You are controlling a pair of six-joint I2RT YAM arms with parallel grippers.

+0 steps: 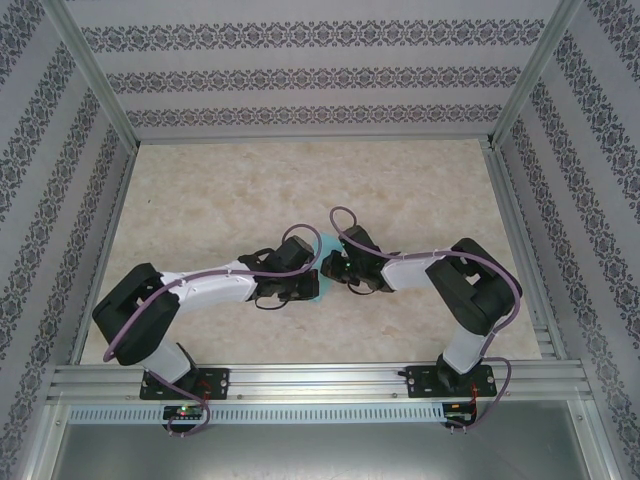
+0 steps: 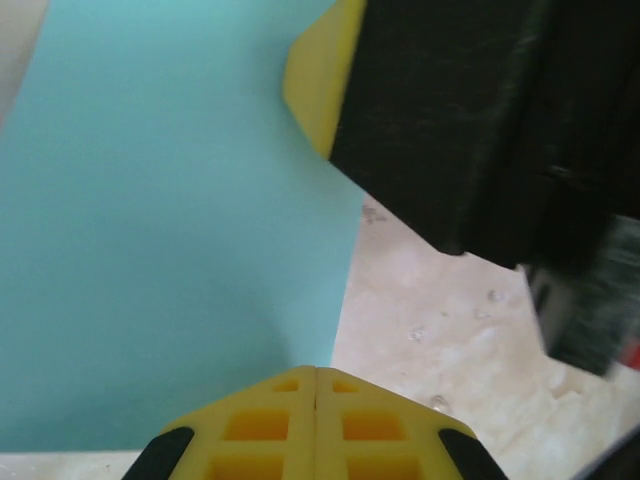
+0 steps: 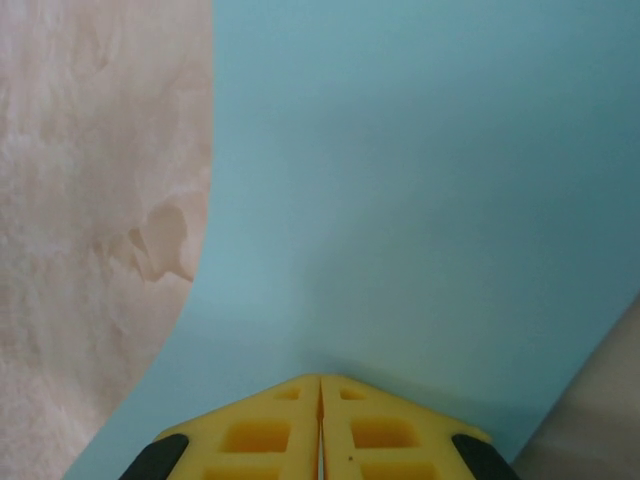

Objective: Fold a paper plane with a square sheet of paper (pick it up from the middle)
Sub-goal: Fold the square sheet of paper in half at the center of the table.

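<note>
Early days: left gripper (image 2: 316, 372) and right gripper (image 3: 320, 378) each pinch the sheet of paper (image 3: 420, 180), fingers together; no crease shows, all folding remains.

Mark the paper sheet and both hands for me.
square sheet of paper (image 3: 420, 200), right wrist view, flat teal face.
left hand (image 2: 316, 372), left wrist view, seam between yellow fingertips.
right hand (image 3: 320, 380), right wrist view, seam between yellow fingertips.

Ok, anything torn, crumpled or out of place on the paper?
Nothing stands out. The paper looks smooth and untorn, only gently bowed, with the left tool and right tool both shut on its edges.
</note>
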